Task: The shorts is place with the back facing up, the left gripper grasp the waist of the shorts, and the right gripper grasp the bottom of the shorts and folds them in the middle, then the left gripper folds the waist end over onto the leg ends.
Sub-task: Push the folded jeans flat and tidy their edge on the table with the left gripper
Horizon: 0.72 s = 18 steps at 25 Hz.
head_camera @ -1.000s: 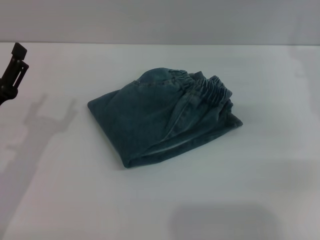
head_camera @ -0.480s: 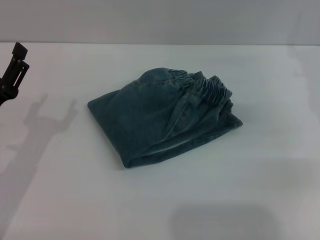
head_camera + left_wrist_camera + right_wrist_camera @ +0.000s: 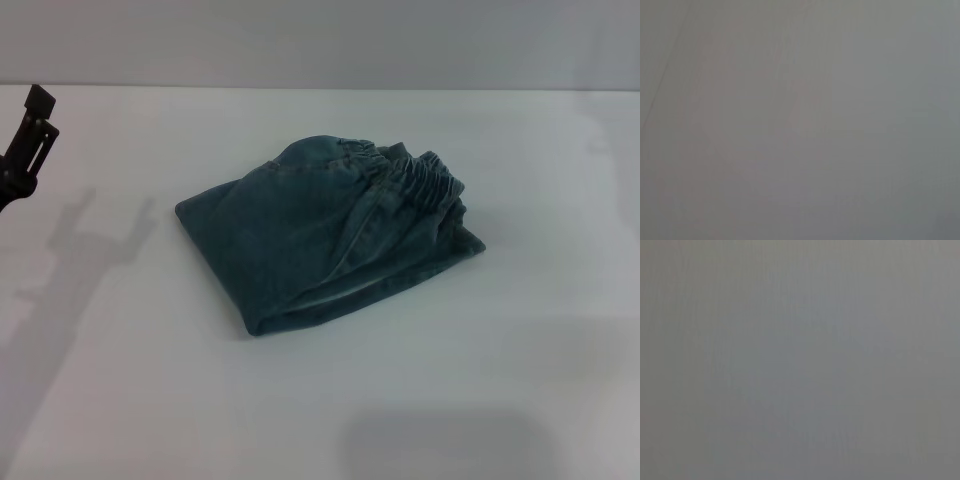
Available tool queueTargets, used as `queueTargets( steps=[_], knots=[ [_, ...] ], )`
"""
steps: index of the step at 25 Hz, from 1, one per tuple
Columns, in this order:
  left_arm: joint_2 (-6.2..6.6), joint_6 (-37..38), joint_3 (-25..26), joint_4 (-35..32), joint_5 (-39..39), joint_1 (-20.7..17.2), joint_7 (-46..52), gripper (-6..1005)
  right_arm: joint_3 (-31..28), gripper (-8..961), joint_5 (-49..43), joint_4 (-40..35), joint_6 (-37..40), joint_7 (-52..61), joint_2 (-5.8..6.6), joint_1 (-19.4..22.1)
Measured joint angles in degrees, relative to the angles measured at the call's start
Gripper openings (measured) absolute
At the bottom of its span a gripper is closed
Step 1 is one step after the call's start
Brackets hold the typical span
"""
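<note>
- White tabletop (image 3: 520, 330) carries the folded denim shorts (image 3: 320, 235), mid-surface.
- Left gripper (image 3: 25, 150) hangs well left of the shorts, holding nothing; it is open.
- I fear the gathered waistband (image 3: 425, 180), perched on top, may spring back and undo the fold.

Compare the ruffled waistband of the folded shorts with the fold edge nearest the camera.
The waistband is gathered into tight vertical puckers; the near fold edge is smooth and rounded. The waistband lies on top at the far right of the shorts; the fold edge rests on the table at the front. Both are the same blue denim. The left gripper is raised at the far left, clear of both.
</note>
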<state>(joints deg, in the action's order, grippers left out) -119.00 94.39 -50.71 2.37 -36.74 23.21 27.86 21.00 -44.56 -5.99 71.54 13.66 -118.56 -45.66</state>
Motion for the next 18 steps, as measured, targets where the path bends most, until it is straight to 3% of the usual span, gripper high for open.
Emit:
queueTargets(
  steps=[18],
  knots=[
    [0.07,0.09,0.25,0.0,0.0,-0.43,0.0,825,0.0,581,0.57,0.05,0.55,0.11,0.0,1.24]
  ],
)
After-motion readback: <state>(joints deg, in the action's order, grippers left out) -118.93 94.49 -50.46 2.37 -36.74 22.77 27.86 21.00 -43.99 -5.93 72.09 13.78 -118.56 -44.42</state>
